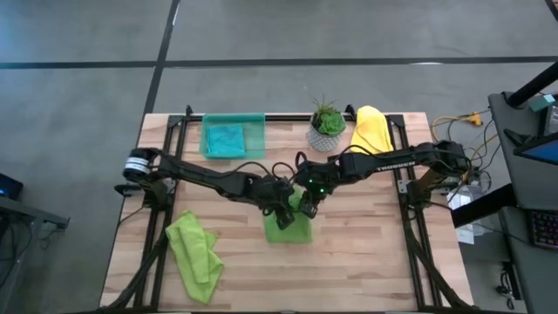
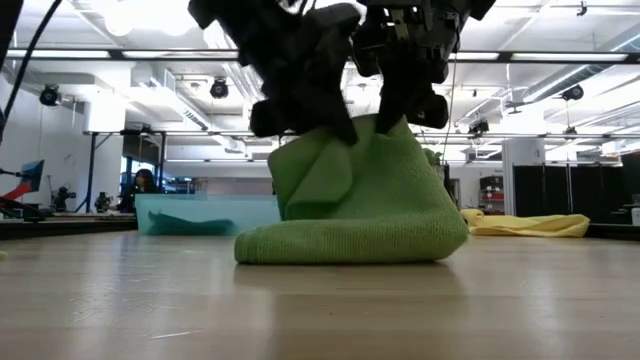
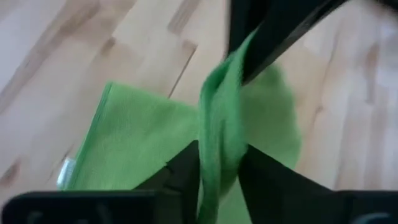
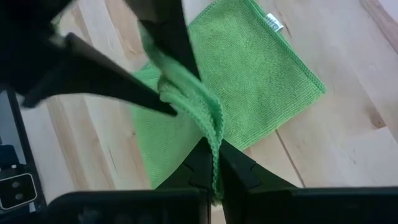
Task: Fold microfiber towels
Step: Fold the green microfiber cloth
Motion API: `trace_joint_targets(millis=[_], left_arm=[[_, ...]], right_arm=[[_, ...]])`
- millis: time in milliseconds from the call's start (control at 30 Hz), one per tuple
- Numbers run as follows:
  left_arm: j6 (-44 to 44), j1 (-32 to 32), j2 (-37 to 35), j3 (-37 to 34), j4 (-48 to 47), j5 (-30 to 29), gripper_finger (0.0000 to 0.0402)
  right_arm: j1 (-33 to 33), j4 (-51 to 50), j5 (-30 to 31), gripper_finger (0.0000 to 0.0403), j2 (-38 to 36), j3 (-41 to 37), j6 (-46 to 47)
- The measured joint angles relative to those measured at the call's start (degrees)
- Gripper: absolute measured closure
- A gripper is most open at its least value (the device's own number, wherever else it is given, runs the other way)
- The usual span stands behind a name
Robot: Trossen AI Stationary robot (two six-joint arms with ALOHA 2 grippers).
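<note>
A lime green towel (image 1: pixel 289 228) lies mid-table, its lower part flat on the wood (image 2: pixel 350 245) and one portion drawn up into a peak (image 2: pixel 385 150). Both grippers meet at that peak. My left gripper (image 3: pixel 219 160) reaches in from the table's left and is closing on a bunched fold. My right gripper (image 4: pixel 216 163) comes from the right and is shut on the cloth's hemmed edge. A second lime green towel (image 1: pixel 196 253) lies crumpled at the near left. A teal towel (image 1: pixel 224 139) sits in a tray. A yellow towel (image 1: pixel 370 129) lies at the far right. My left gripper is closing on a bunched, several-layer fold of the raised cloth (image 3: pixel 217 140) between its two fingers (image 3: pixel 186 171), slanting down from the table's left. The fold stands up between the fingers, and the rest of the towel lies on the table. My right gripper pinches the towel's stitched edge (image 4: pixel 211 134) between its two fingers (image 4: pixel 239 171), slanting down from the table's right. The edge runs up from the fingers as a gathered ridge toward the left gripper. Below it the cloth spreads flat on the wood.
A see-through green tray (image 1: pixel 258 122) stands at the far left of the table and a small potted plant (image 1: pixel 327 126) at the far middle. Black frame rails (image 1: pixel 408 209) run along both sides. Bare wood lies at the near right.
</note>
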Motion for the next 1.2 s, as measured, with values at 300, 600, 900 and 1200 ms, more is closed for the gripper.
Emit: trace_joint_targets(millis=[300, 600, 900, 1200], left_arm=[[0.2, -0.4, -1.1, -0.5, 0.6, 1.1, 0.0367], [0.0, -0.5, -1.4, -1.2, -6.5, 1.7, 0.0368], [1.4, -0.6, -1.9, -1.7, -12.2, 2.0, 0.0376], [3.1, -0.6, -2.8, -1.6, -14.2, 3.2, 0.0401]], right_arm=[[0.0, -0.1, 0.0, 0.0394, 0.0, -0.2, 0.1], [0.0, -0.2, 0.0, 0.0394, 0.0, -0.3, 0.0], [0.0, 0.2, 0.1, 0.0394, 0.0, -0.3, -1.6], [0.0, 1.7, 0.0, 0.0394, 0.0, -0.3, -2.8]])
